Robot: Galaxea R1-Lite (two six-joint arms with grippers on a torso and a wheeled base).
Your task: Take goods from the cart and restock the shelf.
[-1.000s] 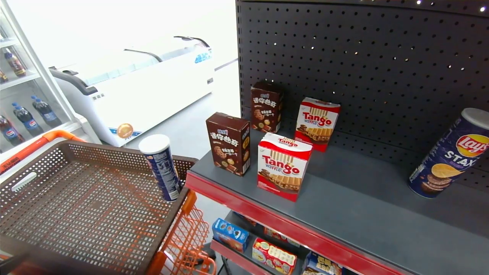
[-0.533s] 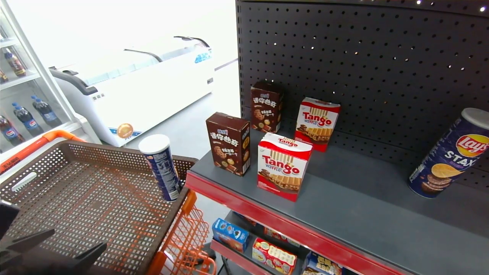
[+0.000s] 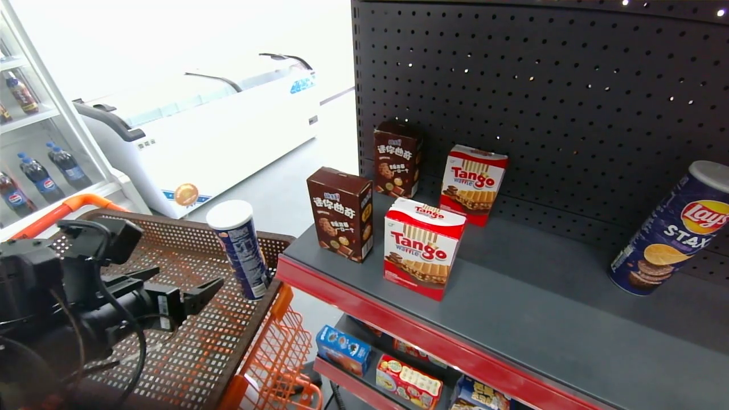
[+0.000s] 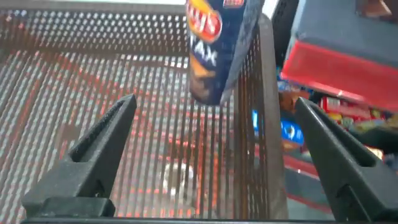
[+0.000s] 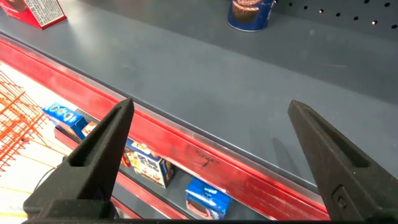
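Head view has the left hand (image 3: 191, 274) low on the left, over the brown perforated tray of the cart (image 3: 171, 230), its two fingers spread wide and holding nothing. A blue chip can (image 3: 239, 250) with a white lid stands in the tray's far right corner, close to the right wall and leaning slightly. The hand sits to the left of it, near but apart.

From the left wrist view, the can (image 4: 214, 50) shows beyond the gap between the spread fingers (image 4: 102, 140), with the tray mesh (image 4: 74, 74) below.

To the right of the cart is the grey shelf (image 3: 512, 296) with a red front lip, backed by a black pegboard (image 3: 541, 85). Two brown cookie boxes stand on its left end, one near (image 3: 340, 213) and one far (image 3: 397, 159). Just right of them stand two red and white wafer boxes, one near (image 3: 424, 247) and one far (image 3: 472, 185). Well apart, at the right end, a second chip can (image 3: 669, 228) stands upright in front of the pegboard.

Seen from the right wrist, the right hand (image 5: 211, 107) is also spread and empty, above the shelf's near edge (image 5: 186, 143), with the second can's base (image 5: 250, 14) farther back. Small packets lie on a lower shelf (image 3: 407, 381).
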